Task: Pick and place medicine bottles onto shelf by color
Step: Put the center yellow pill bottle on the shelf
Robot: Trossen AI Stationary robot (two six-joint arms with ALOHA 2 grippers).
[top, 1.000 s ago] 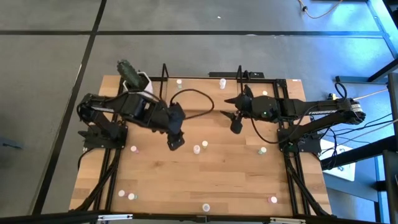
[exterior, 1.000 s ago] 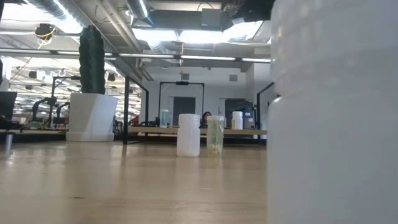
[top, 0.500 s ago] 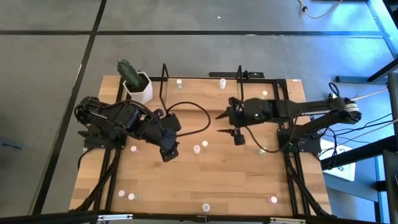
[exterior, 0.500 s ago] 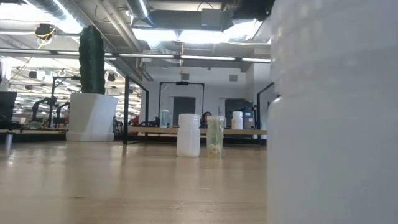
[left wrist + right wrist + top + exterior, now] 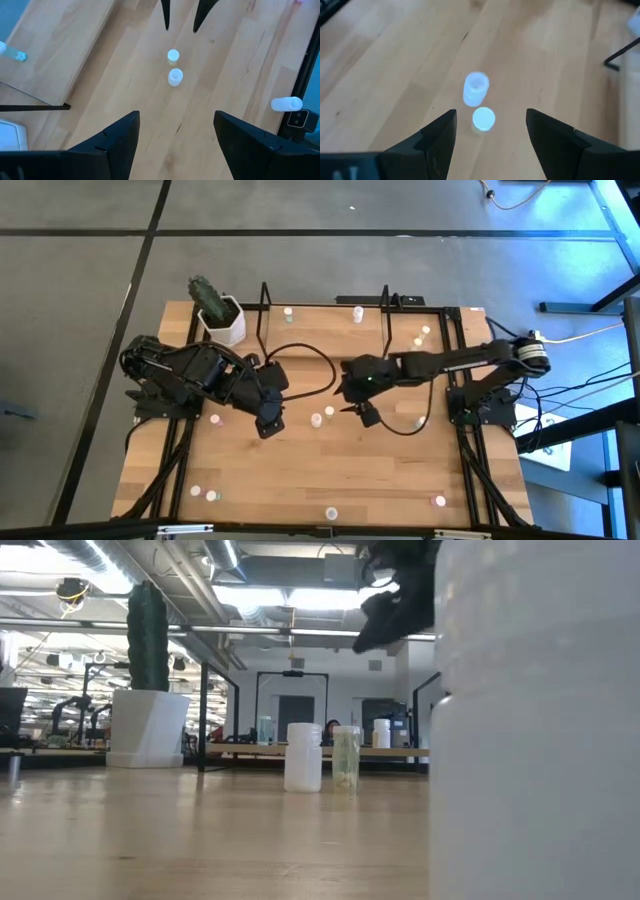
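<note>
Two bottles (image 5: 322, 417) sit mid-table between both grippers. Right gripper (image 5: 343, 402) hovers beside them, fingers spread, holding nothing; left gripper (image 5: 262, 423) likewise open and empty

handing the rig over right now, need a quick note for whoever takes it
Left gripper: open, empty, left of mid-table.
Right gripper: open, empty, aimed at the two small whitish medicine bottles at mid-table; neither is gripped.
Low black wire shelf with wooden floor, at the far edge: two bottles on it.
Other bottles scattered: near front edge, front left, right side.
Left: nearly all the sorting, starting with the centre pair.
</note>
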